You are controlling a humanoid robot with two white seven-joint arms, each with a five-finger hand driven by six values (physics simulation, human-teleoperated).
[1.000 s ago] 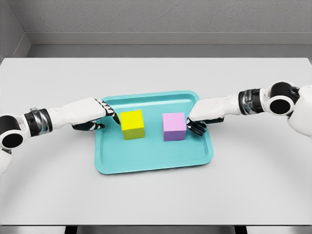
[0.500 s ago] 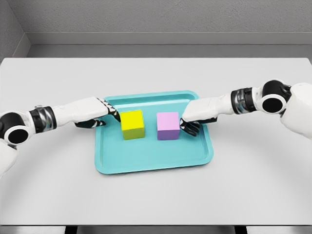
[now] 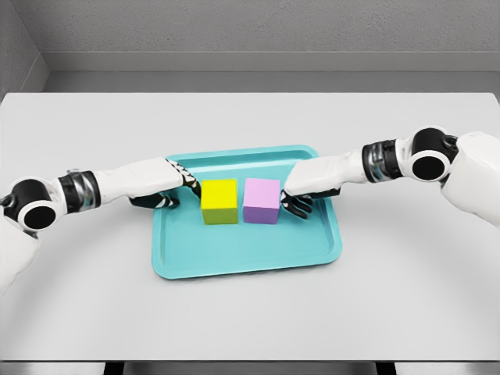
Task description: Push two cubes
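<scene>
A yellow cube (image 3: 219, 201) and a pink cube (image 3: 261, 201) stand side by side on a teal tray (image 3: 250, 246), with only a thin gap between them. My left hand (image 3: 187, 186) reaches in from the left, its fingers flat against the yellow cube's left face. From the right comes my right hand (image 3: 290, 201), fingers extended against the pink cube's right face. Neither hand grasps a cube.
The tray lies in the middle of a light grey table (image 3: 250, 312). Its raised rim runs around both cubes. A grey wall stands behind the table's far edge.
Both hands have moved inward. The yellow cube slid right and the pink cube slid left, closing the wide gap between them.
</scene>
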